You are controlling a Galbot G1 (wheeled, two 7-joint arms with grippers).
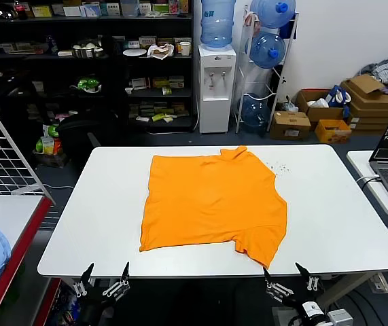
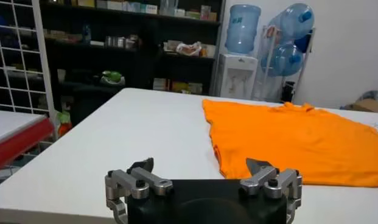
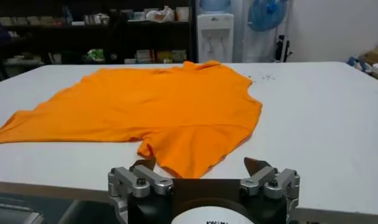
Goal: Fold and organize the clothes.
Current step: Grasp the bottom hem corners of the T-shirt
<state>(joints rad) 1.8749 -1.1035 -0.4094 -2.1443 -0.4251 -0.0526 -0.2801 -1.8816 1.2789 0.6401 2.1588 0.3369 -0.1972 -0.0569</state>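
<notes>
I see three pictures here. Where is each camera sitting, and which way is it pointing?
Head view: on the robot's head, looking forward and down at the white table and the orange T-shirt; both end effectors, left and right, show open at the near edge.
Left wrist view: on the left arm, looking across the table; its own open end effector shows.
Right wrist view: on the right arm, facing the T-shirt's sleeve; its own open end effector shows.
Shared: the T-shirt, table and water dispenser.

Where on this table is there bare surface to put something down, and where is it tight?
The white table is bare in wide strips left and right of the orange T-shirt, and in a narrower band behind it, bar some dark specks. The near edge is tight: the sleeve almost reaches it, by the open right end effector. The open left end effector faces bare tabletop.
</notes>
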